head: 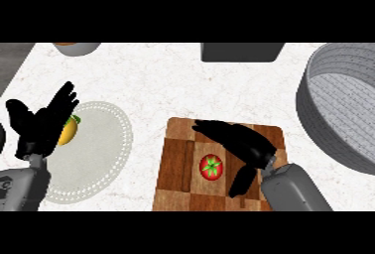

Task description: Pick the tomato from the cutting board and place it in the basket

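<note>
Black right hand [236, 141] spread wide above checkered wooden cutting board [176, 191]; round red tomato [211, 166] on board, at hand's seven o'clock. Round grey basket [333, 134] at two o'clock. At nine o'clock, open black left hand [40, 126] beside white round plate [102, 154] bearing yellow fruit [70, 131].

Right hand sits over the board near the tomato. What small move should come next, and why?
Probably lower the right hand and curl it round the tomato. The hand is open and the tomato lies ungrasped on the board, between fingers and thumb, so grasping comes before any move toward the basket.
</note>
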### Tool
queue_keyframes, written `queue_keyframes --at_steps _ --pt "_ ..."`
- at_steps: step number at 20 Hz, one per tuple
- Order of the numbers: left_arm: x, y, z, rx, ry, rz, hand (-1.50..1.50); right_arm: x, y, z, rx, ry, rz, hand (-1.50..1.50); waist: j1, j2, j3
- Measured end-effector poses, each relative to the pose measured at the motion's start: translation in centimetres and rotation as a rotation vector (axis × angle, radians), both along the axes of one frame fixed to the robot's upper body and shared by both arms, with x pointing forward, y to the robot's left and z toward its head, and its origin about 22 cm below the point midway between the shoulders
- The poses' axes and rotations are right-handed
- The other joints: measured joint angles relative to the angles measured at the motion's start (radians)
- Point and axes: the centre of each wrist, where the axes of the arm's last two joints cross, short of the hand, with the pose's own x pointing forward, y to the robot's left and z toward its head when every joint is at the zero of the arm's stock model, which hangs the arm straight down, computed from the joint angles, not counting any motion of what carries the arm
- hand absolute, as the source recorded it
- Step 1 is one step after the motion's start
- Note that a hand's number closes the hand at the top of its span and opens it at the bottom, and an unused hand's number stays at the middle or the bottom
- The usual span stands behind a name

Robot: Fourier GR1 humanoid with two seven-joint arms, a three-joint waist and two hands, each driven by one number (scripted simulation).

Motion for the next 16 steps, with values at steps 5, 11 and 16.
queue_keyframes --at_steps 5,11,16 --pt "-0.1 0.1 0.0 -0.003 0.001 0.006 0.00 0.3 -0.3 -0.7 0.021 0.026 0.039 -1.50 0.001 0.000 0.000" --pt "-0.4 0.2 -0.3 -0.004 -0.007 0.007 0.00 -0.7 -0.5 -1.6 0.007 0.019 0.062 -1.50 0.000 0.000 0.000" --pt "-0.6 0.3 -0.4 -0.006 -0.003 0.008 0.00 -0.7 1.0 -2.3 -0.035 -0.006 0.039 -1.50 0.001 0.000 0.000"
